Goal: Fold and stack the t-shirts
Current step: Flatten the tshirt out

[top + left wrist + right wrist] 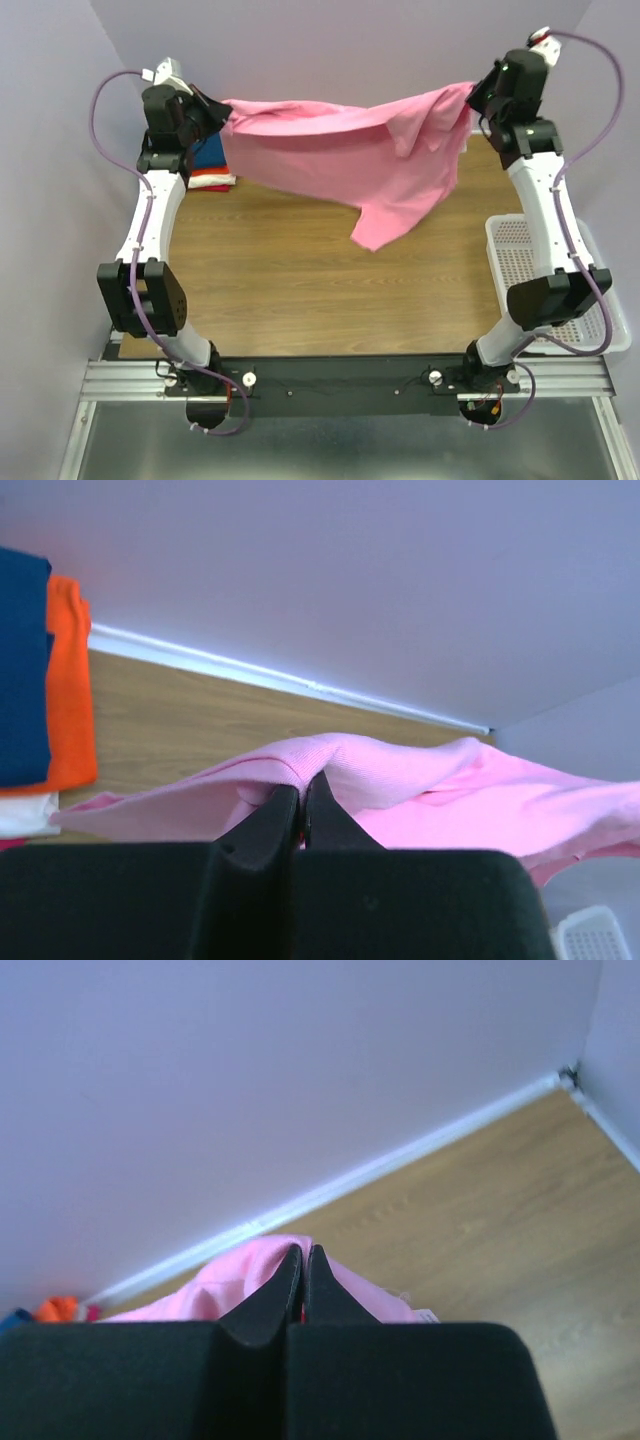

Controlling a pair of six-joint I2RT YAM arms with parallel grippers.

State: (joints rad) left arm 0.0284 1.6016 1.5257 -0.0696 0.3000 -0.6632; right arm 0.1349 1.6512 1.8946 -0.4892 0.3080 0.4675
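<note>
Open brown wooden desk [300, 300] shows across the middle and near edge. Above its far edge the large plain pink cloth t-shirt [340, 150] hangs stretched between both arms, one corner drooping. A white plastic mesh basket [515, 250] sits at the right edge, and the folded navy, orange, white and red t-shirts [210, 160] lie far left. The left gripper [222, 120] and the right gripper [474, 95] each clamp a pink edge.

top view looks down from behind the arms [150, 225] — close wrist views face the far wall [250, 1080]; all share the pink t-shirt [330, 150].
</note>
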